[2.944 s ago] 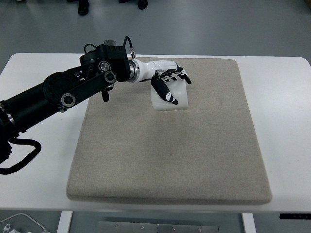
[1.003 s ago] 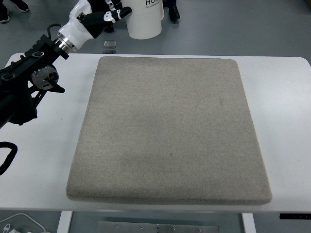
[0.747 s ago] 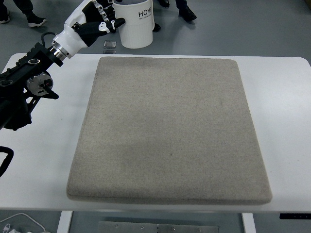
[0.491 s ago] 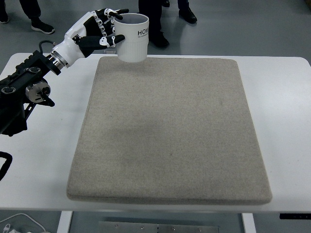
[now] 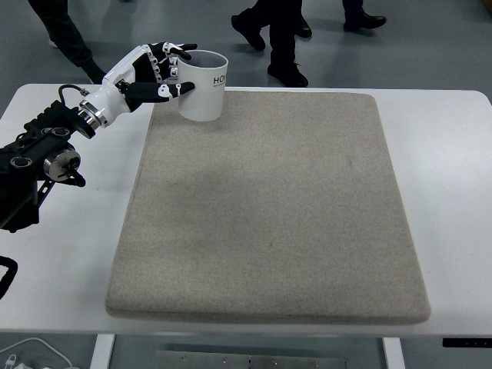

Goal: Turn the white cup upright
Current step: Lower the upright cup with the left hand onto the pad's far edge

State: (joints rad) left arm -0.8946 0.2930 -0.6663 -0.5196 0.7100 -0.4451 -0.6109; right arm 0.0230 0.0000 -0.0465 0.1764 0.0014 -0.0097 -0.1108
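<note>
Here my left hand (image 5: 150, 71) is wrapped around the white cup (image 5: 202, 84), fingers curled against its left wall with one over the far rim. The cup sits to the right of my palm, mouth up and tipped slightly, at the far left corner of the beige mat (image 5: 269, 204); whether its base touches the mat I cannot tell. My arm comes in across the white table (image 5: 69, 231) on the left. People's legs and shoes (image 5: 280, 34) show on the floor beyond.

At twelve o'clock the people (image 5: 280, 34) are cut off above the legs. The white cup's (image 5: 202, 86) lettering runs out of sight, its left side behind the left hand (image 5: 154, 71).
</note>
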